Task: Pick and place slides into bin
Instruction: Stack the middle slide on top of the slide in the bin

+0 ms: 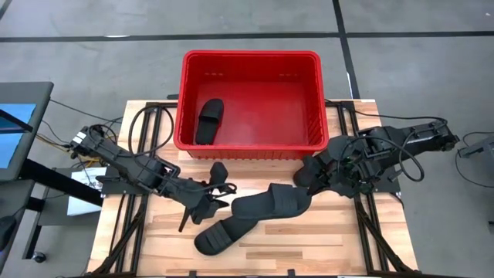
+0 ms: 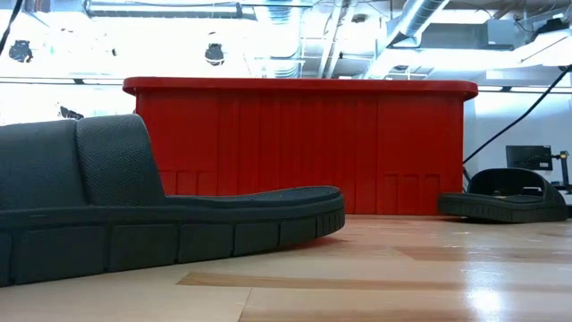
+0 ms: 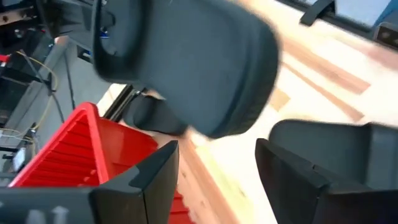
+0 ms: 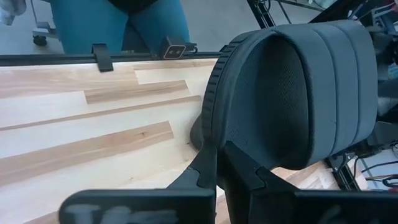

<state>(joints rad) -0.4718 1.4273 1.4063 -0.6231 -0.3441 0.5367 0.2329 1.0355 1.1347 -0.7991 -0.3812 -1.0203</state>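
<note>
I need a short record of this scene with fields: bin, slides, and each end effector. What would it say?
bin: red, at the far side of the table
slide in bin: one, on the floor, in the left part
slides on table: at least two, front slide and one by the bin under the right arm; middle slide is up in the air
left end effector: open, raised over the table beside the front slide, holding nothing
right end effector: shut, tips at the toe end of the middle slide; a firm grip is not certain
</note>
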